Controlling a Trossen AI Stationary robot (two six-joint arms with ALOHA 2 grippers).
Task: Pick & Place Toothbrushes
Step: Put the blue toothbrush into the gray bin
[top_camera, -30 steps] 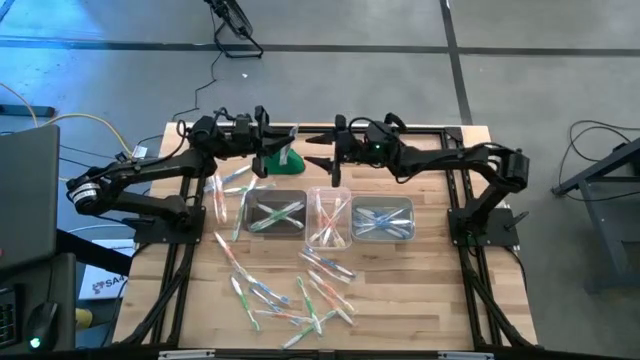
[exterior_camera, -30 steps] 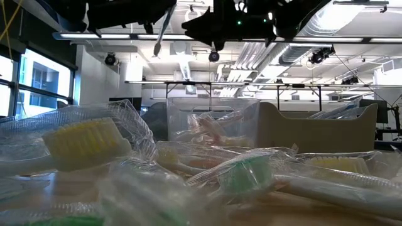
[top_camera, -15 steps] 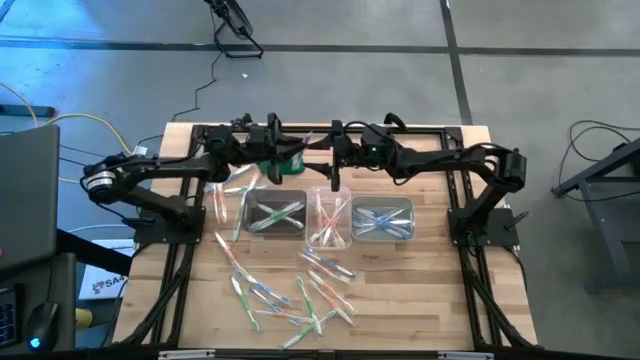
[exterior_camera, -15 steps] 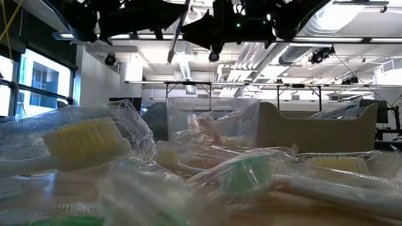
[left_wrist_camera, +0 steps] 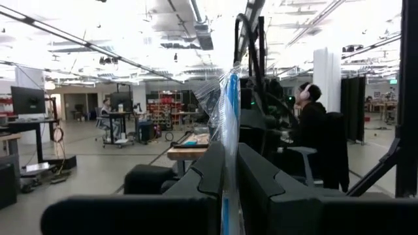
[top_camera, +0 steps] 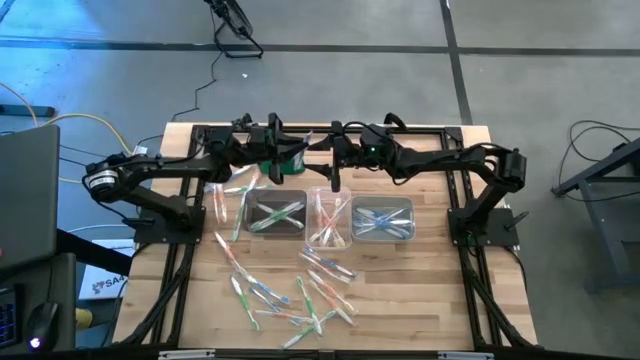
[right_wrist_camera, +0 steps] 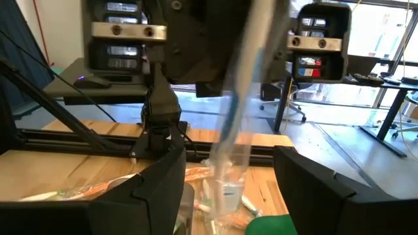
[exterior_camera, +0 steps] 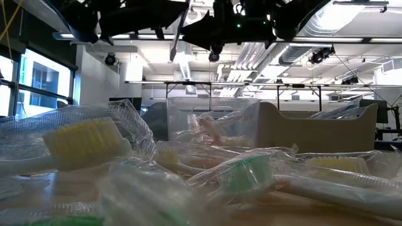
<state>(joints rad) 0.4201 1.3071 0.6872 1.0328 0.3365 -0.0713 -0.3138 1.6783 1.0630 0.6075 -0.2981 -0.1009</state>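
Room: a wide workshop hall with ceiling lights is showing behind a wooden table [top_camera: 400, 280].
Held toothbrush: a wrapped blue toothbrush [left_wrist_camera: 230, 117] is standing upright between the fingers of the left gripper [left_wrist_camera: 226, 171], which are closing tight on it; in the high view this gripper [top_camera: 275, 160] is hanging at upper centre of the frame.
Change: one second ago the left arm was ending further to the left; now it is reaching toward the right gripper, and in the last half second it is hardly moving.
Right gripper: the right gripper [top_camera: 335, 175] is waiting just beside it, near the middle tub, with fingers spread wide and holding nothing; in its wrist view the blurred toothbrush [right_wrist_camera: 238, 98] is hanging in front of them.
Other toothbrushes: loose toothbrushes [top_camera: 290, 295] are lying in the lower centre.
Tubs: three tubs [top_camera: 330, 220] in the middle are already holding some.
Green lump: a green lump [top_camera: 290, 160] is sitting behind the left gripper.
Meaning: it is looking like a handover between the arms, or a drop into a tub.
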